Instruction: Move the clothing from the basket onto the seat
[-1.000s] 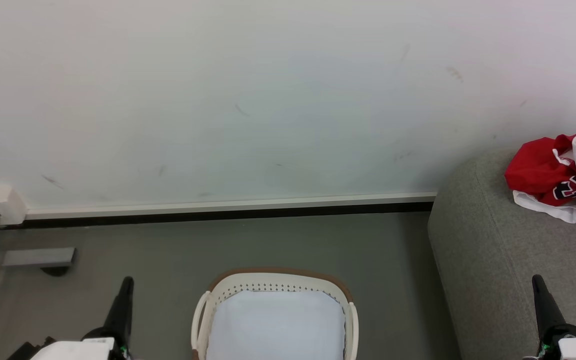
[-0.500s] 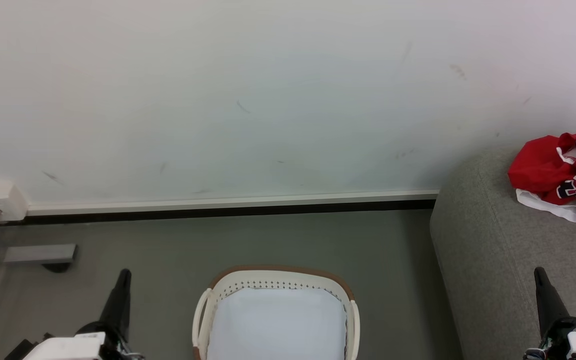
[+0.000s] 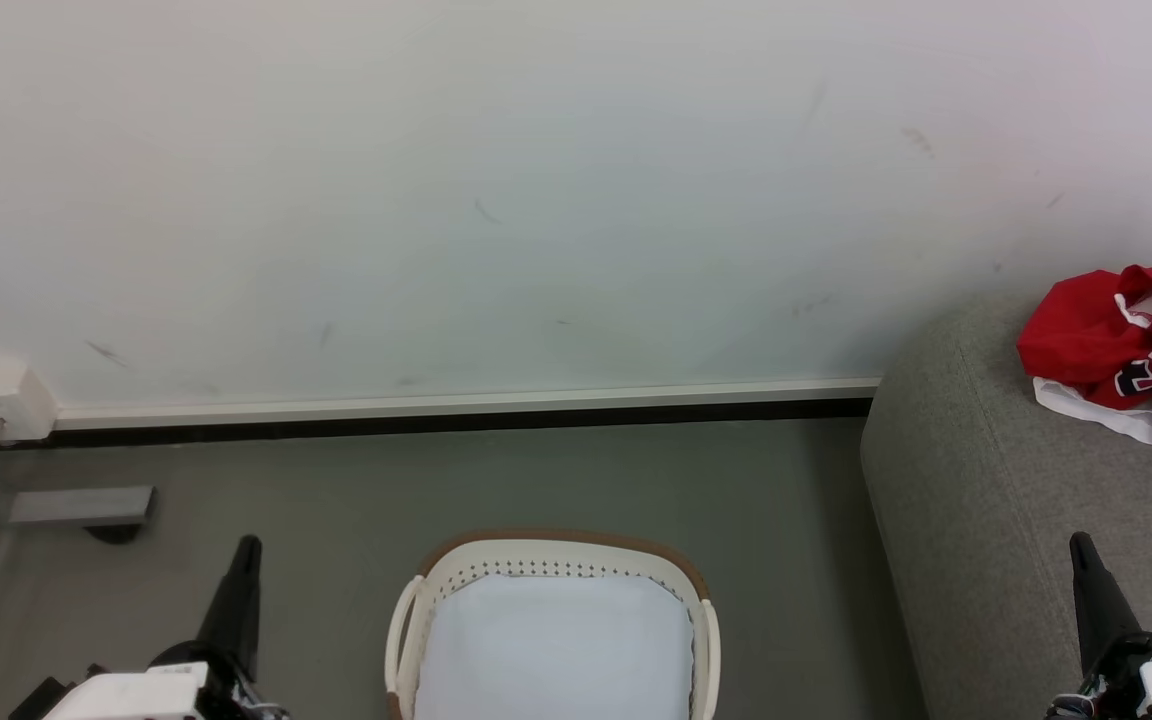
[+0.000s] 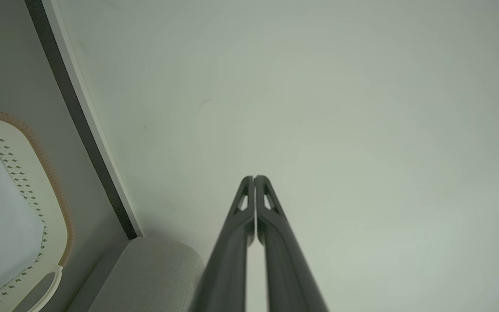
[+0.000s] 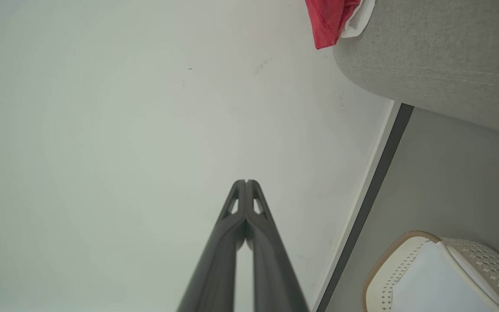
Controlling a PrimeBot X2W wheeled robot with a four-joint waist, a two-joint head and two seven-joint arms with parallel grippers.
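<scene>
Two grippers stood on either side of the basket [image 3: 561,541], an oval white plastic tub with small perforations, a brown rim band and a smooth white inside. The left gripper [image 3: 248,548] stood left of the basket over the smooth grey-green floor [image 3: 336,480]. The right gripper [image 3: 1079,545] stood well to the basket's right, before the seat [image 3: 976,500]. Each gripper pointed its long dark fingers toward the pale, scuffed wall [image 3: 536,200] behind the basket, with the fingertips pressed together and holding nothing. The seat, of grey woven fabric with a rounded corner, stood right of the basket and apart from it. The clothing [image 3: 1121,345], crumpled bright red fabric with white trim and black white-edged numerals, lay on top of the seat, well apart from the basket. A white skirting strip [image 3: 456,403] over a dark band ran along the foot of the wall behind the basket.
</scene>
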